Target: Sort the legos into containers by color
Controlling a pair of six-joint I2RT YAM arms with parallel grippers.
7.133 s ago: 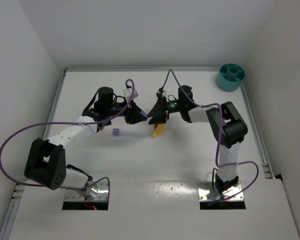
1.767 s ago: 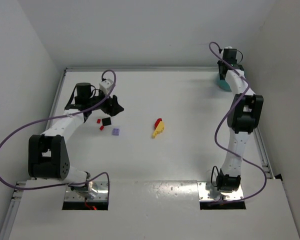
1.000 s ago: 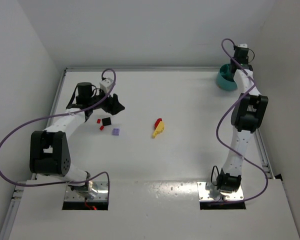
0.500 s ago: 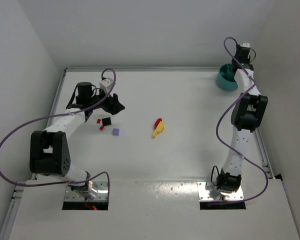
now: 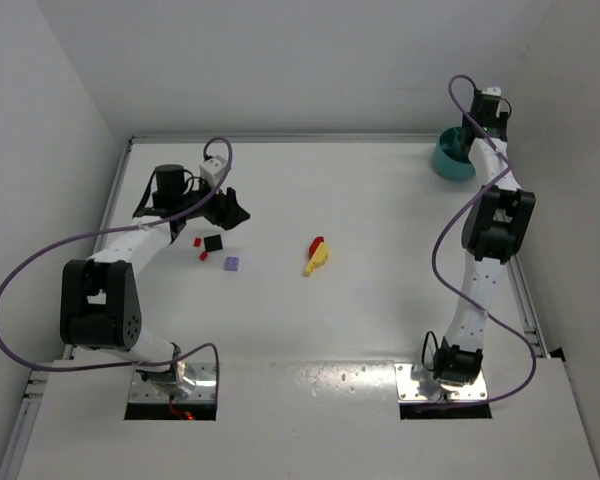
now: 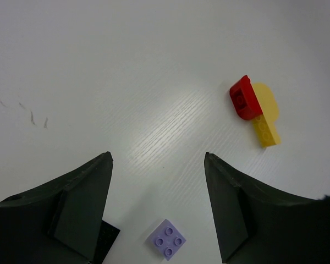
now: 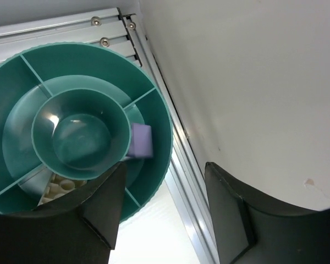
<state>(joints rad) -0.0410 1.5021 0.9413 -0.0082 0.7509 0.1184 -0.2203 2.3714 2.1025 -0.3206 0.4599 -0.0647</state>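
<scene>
Just under the left gripper [image 6: 158, 159], between its wide-apart empty jaws, lies a square purple lego [image 6: 168, 240]; that arm is nearer. Far away, the right gripper [image 7: 165, 168] hangs spread and empty over the teal bowl [image 7: 88, 60], whose outer part holds a second purple lego [image 7: 140, 140].

I see bowl [image 5: 450, 160] at far right corner of table [image 5: 380, 310]. Bricks lie inside bowl, in outer compartments. Clump of touching bricks [image 5: 317, 255] lies mid-table. Four loose bricks [image 5: 213, 242] lie left of clump, close together, just in front of my left gripper [image 5: 234, 216].
</scene>
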